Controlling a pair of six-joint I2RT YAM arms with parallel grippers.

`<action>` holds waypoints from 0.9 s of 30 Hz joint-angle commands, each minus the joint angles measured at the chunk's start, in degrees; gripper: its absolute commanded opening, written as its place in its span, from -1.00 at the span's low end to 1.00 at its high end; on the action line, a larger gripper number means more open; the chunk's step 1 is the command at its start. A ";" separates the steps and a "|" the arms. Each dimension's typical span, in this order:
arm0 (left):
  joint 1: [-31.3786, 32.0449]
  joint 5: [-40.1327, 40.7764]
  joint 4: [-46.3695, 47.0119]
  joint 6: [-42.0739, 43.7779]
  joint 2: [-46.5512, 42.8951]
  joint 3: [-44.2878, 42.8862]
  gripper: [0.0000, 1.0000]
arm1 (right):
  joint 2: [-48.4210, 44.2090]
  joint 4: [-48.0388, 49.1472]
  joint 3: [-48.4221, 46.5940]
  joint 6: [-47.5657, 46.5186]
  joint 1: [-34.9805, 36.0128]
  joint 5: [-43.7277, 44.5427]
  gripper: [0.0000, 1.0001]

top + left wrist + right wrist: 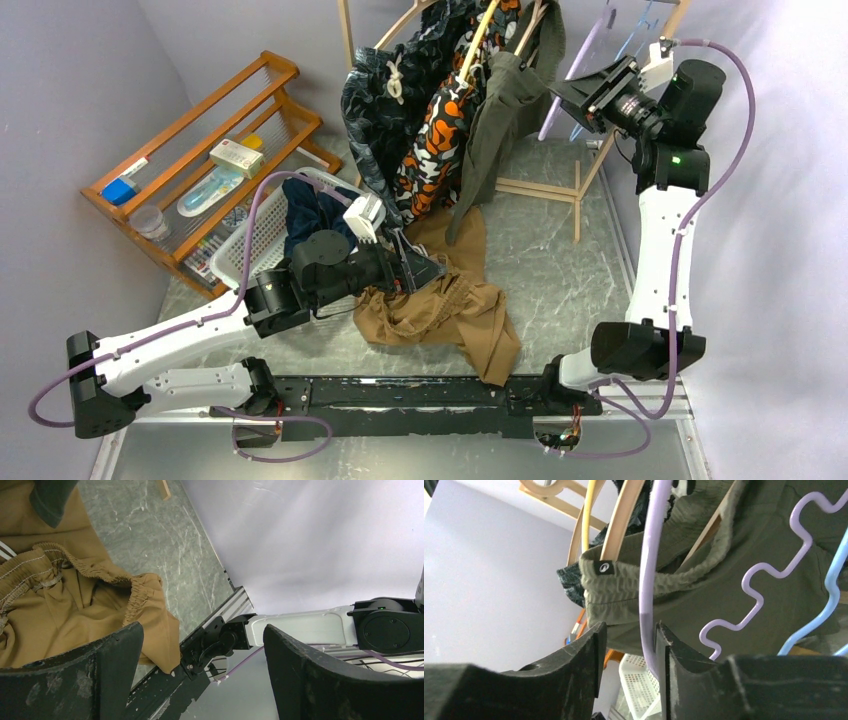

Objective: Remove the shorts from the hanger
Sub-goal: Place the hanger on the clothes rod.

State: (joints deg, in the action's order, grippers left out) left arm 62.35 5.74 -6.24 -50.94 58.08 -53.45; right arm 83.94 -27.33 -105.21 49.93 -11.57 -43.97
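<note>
Three pairs of shorts hang on hangers at the back: leaf-print with a white drawstring (385, 95), orange-black-white camouflage (440, 145) and olive-grey (505, 115). The tan shorts (440, 305) lie crumpled on the table and show in the left wrist view (75, 600). The navy shorts (305, 215) lie in the white basket. My left gripper (422, 265) (200, 675) is wide open and empty, well above the tan shorts. My right gripper (567, 100) (630, 665) is raised beside the olive-grey shorts (704, 595). Its jaws are open around a lilac hanger (647, 605), which touches only the right finger.
A white basket (250, 245) and a wooden shelf (200, 150) with small items stand at the left. The wooden rack frame (560, 190) stands at the back right. A blue hanger (819, 615) and wooden hangers (621, 525) hang close to the right gripper.
</note>
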 commanded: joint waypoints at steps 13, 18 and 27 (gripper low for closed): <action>-0.23 1.56 -3.12 -0.44 -0.11 -0.19 0.89 | -16.41 -7.68 10.37 -18.18 -0.47 0.34 0.34; -0.46 2.30 -3.87 -0.70 -0.14 0.02 0.89 | -23.22 -7.68 17.12 -22.13 -0.47 3.38 0.41; -0.81 4.04 -8.62 -1.81 1.96 -1.36 0.93 | -39.18 -6.68 39.30 -21.15 0.81 3.42 0.41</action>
State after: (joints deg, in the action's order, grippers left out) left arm 62.00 7.46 -10.20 -51.70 58.92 -53.47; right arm 49.87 -33.12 -73.89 29.45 -11.46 -41.36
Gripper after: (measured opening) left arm 0.957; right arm 0.702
